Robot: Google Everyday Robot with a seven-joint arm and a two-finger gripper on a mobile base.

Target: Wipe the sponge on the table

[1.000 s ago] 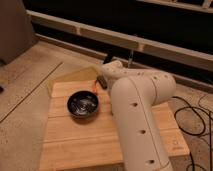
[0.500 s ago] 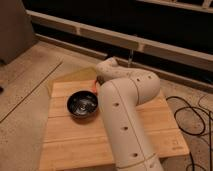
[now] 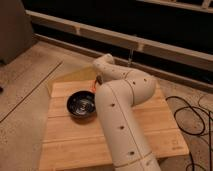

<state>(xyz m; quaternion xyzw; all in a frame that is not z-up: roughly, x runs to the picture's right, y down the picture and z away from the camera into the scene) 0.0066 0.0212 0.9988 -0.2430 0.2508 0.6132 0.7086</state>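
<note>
The table (image 3: 155,125) is a low square one with a light slatted wooden top. My white arm (image 3: 120,105) stretches across it from the front right to the far edge. The gripper is at the end of the wrist (image 3: 103,65), hidden behind my arm low over the table, and it is shut. A small orange piece (image 3: 93,86) with something dark beside it peeks out at the wrist's left side. The sponge is hidden from view. I cannot tell whether anything is held.
A black bowl (image 3: 81,106) stands on the left half of the table, close to my arm. Black cables (image 3: 192,117) lie on the floor to the right. A dark low wall with a pale ledge (image 3: 150,45) runs behind the table.
My arm has swung a little to the left and its wrist has reached slightly farther toward the table's far edge. The bowl has stayed put.
</note>
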